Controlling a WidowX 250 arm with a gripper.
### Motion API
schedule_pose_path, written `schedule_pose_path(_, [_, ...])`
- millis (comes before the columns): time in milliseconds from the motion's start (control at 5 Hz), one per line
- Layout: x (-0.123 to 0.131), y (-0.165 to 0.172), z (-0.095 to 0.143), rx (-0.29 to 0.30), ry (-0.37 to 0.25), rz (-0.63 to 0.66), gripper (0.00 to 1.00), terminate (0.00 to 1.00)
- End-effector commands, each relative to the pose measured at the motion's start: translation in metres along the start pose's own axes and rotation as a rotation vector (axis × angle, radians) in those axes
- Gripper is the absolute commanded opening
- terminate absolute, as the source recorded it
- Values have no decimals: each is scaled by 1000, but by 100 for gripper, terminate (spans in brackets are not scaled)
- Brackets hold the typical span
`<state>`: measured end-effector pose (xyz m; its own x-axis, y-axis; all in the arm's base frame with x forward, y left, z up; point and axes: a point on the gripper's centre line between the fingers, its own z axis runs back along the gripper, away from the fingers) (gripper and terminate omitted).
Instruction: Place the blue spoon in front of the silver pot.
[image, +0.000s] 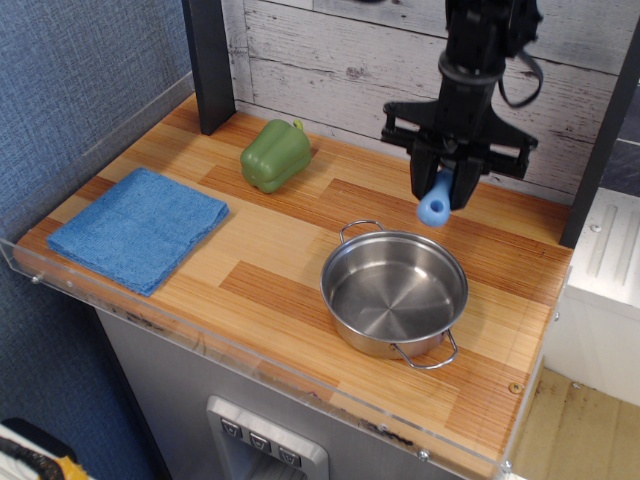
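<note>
The claw (441, 186) hung above the tabletop (280, 250), clenched around the blue spoon (435, 203), handle end pointing down. It hovered just behind the silver pot (394, 292), toward the back wall. A green pepper (275, 155) and blue cloth (138, 227) lay off to the left.

**Black arm, black gripper**

The robot arm (478, 45) is matte black throughout, a narrow column built from stacked, roughly cylindrical segments. A thin black cable (527, 70) loops out from its right side and curves back into the body. Below, the gripper (441, 187) widens into a flat horizontal crossbar with blocky ends, and two short, dark fingers (462, 182) hang from it. No markings or labels can be made out on the dark surfaces.
</note>
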<state>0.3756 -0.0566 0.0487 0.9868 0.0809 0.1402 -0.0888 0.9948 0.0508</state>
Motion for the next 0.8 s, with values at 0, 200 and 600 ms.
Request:
schedule_pose_path(0, [8, -6, -8, -67, -43, -43, 0, 0])
schedule_pose_path(200, [8, -10, -20, -82, -6, -57, 0, 0])
schedule_pose_path(600, [7, -12, -20, -108, 13, -85, 100, 0])
